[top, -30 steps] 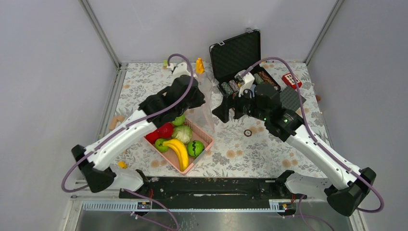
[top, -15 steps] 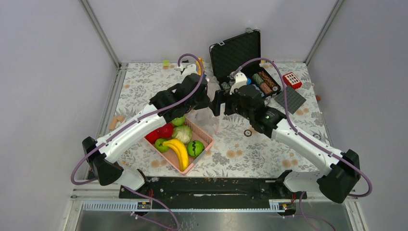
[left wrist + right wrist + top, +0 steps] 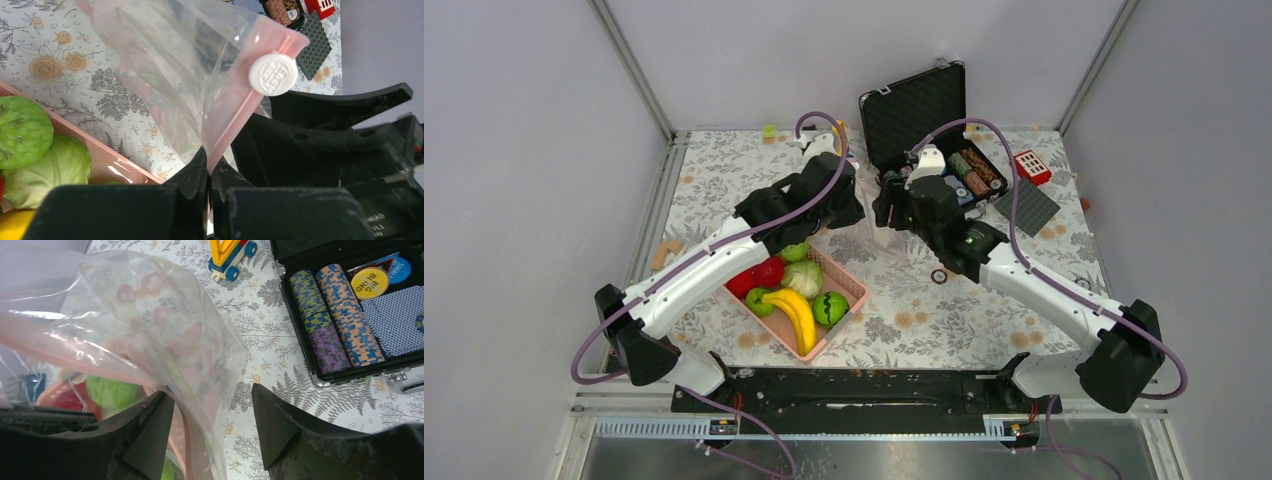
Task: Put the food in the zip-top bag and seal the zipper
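Jaws of left gripper (image 3: 209, 167) pinched shut on zipper (image 3: 240, 117), hoisting zip-top bag (image 3: 150, 305) mid-bench, toward far edge, mouth kept reachable. Right gripper (image 3: 212, 392) spread wide around loose film, seemingly to take the opposite lip. Food (image 3: 796, 318) lying in basket (image 3: 849, 275), left of centre toward near edge.

White-and-black plastic left arm (image 3: 689, 270) and right arm (image 3: 1049, 292), pretty chunky
Glossy white shells on the long links, blocky black joints and bases, thick purple cables (image 3: 964, 122) looping off both, matte black wedge-shaped fingers (image 3: 280, 430), tiny green light (image 3: 971, 238) near the right wrist.
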